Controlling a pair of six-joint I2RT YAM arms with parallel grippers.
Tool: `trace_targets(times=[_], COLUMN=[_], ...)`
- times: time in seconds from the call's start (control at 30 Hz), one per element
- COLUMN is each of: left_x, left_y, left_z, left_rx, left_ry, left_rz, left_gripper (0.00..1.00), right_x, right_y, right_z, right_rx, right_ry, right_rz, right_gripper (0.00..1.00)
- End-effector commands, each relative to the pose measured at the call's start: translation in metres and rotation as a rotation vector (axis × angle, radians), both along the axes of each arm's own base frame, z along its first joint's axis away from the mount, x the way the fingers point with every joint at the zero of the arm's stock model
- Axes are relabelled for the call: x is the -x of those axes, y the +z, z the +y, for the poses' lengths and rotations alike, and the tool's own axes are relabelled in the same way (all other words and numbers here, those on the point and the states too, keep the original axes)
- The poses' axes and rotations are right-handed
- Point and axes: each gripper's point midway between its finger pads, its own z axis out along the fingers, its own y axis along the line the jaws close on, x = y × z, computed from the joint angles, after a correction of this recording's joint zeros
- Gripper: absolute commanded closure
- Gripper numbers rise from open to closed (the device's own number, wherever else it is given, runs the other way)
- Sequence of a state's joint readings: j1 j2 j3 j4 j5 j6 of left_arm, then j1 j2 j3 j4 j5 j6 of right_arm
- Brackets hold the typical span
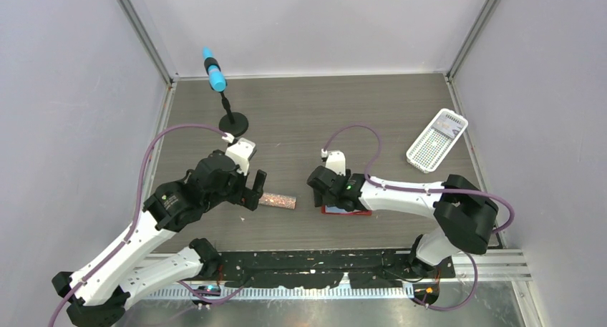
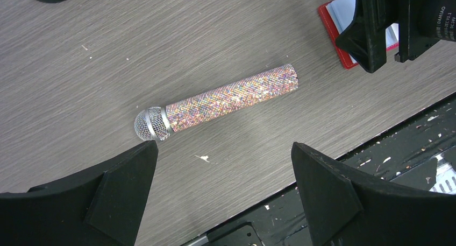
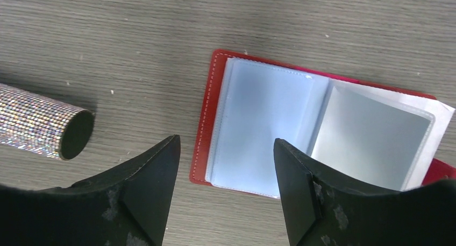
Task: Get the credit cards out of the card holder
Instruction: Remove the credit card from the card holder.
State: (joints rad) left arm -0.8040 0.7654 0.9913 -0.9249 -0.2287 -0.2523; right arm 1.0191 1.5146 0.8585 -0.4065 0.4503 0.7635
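The card holder [image 3: 215, 117], a red wallet, lies open flat on the table and shows its light blue pockets. Its right-hand page holds a pale grey-white sheet [image 3: 371, 138]; I cannot tell whether that is one of the credit cards. My right gripper [image 3: 226, 145] is open and empty, hovering just above the wallet's near left corner. In the top view the wallet [image 1: 351, 211] peeks out under the right gripper [image 1: 323, 189]. My left gripper [image 2: 223, 149] is open and empty, above the table just near of a glittery microphone [image 2: 226, 98]. The wallet also shows in the left wrist view [image 2: 329, 17].
The glittery microphone [image 1: 278, 200] lies between the two grippers. A white perforated basket [image 1: 436, 139] stands at the back right with a small grey flat piece [image 1: 445, 129] in it. A blue microphone on a black stand [image 1: 213, 71] is at the back left.
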Motion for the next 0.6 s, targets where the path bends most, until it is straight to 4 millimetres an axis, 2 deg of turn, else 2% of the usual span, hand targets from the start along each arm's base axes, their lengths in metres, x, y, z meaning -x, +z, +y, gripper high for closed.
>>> trace_targets(times=[0.0,0.27,0.57], left_x=[-0.006,-0.006,-0.006], left_y=[0.009,0.009,0.007], left_z=[-0.003,-0.003,-0.003], left_rx=[0.024,0.021,0.015], left_ry=[-0.001,-0.001,0.0], left_rz=[-0.049,-0.047,-0.044], left_gripper=[0.0,0.0,0.0], right_x=[-0.009,-0.003,-0.003], right_y=[0.01,0.0,-0.004], right_z=[-0.005,-0.012,-0.022], right_rx=[0.011,0.012,0.046], right_ry=[-0.058,-0.059,-0.074], right_rz=[-0.051,-0.04,-0.043], right_gripper=[0.29,0.35,0.32])
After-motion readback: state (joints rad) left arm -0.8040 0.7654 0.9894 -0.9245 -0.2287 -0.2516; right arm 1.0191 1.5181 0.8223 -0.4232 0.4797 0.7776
